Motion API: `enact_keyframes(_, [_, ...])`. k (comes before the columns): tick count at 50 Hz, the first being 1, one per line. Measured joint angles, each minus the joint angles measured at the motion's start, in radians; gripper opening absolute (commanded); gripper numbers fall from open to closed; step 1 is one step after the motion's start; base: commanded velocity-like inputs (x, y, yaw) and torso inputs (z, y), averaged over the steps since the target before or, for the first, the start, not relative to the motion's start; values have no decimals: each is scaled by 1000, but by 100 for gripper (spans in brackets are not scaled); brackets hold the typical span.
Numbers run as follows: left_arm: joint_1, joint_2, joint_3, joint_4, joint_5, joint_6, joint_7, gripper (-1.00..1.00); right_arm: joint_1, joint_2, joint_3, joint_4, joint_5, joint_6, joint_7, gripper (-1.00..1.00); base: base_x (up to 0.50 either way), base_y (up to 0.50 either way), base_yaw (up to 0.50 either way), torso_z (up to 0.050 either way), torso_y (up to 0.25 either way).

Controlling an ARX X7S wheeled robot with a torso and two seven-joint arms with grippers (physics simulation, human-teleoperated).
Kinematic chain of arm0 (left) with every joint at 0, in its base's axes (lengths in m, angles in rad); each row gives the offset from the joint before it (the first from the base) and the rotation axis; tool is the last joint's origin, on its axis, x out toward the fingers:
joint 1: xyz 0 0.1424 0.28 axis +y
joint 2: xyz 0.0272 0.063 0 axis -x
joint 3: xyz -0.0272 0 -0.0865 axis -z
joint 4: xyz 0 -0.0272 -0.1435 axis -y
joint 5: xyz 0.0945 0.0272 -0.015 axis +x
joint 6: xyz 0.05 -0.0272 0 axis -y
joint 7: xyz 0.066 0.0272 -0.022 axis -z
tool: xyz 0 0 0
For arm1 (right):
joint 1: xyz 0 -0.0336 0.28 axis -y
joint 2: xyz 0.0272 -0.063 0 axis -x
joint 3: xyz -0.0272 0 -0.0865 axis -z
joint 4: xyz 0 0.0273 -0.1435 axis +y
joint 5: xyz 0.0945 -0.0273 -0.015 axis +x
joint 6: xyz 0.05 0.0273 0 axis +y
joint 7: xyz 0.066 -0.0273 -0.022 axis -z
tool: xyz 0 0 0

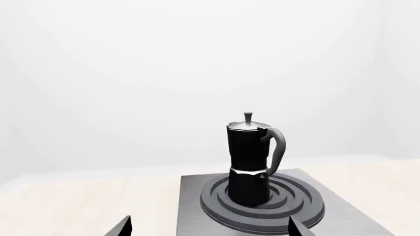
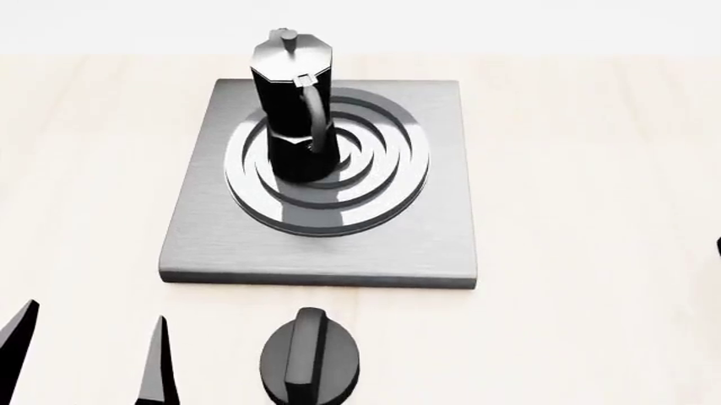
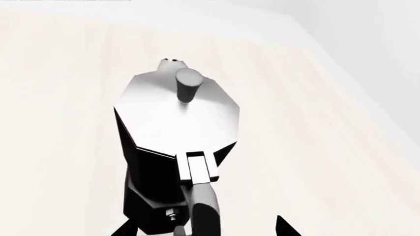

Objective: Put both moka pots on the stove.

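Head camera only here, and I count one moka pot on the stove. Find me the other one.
Observer: The right wrist view has the second moka pot, standing upright on the pale table, with no stove under it.
Operator: Tell me what the right gripper is doing there.
Observer: The right gripper is open, with its fingertips spread to either side of that pot's handle and not closed on it.
Operator: Check the first pot from the side.
Observer: In the left wrist view the first moka pot stands level on the ring burner of the stove, with its lid shut.
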Motion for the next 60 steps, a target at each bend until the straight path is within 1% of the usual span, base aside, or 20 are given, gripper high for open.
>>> enact_keyframes(9, [-3,-1,1,-3,-3,-1,-1,100,-22,-36,5,66,-2,-25,-26,100,0,0,0,0,0])
enact_keyframes(10, [-3,-1,1,-3,-3,-1,-1,100,-23,-39,5,71,-2,-27,-28,-100,0,0,0,0,0])
enact_keyframes(26, [-5,-2,4,-5,-5,-1,-4,100,-32,-64,40,82,16,-46,-47,-100,0,0,0,0,0])
enact_keyframes(36, [-4,-5,3,-2,-7,-2,-7,100,-41,-60,33,50,25,-72,-33,-100,1,0,0,0,0])
enact_keyframes(48, [-5,-10,-1,2,-12,-3,-10,100,-37,-56,44,-30,27,-193,66,-100,0,0,0,0,0])
enact_keyframes(60, [-4,-12,-2,0,-15,2,-12,100,-3,-63,59,-95,0,-257,146,-100,0,0,0,0,0])
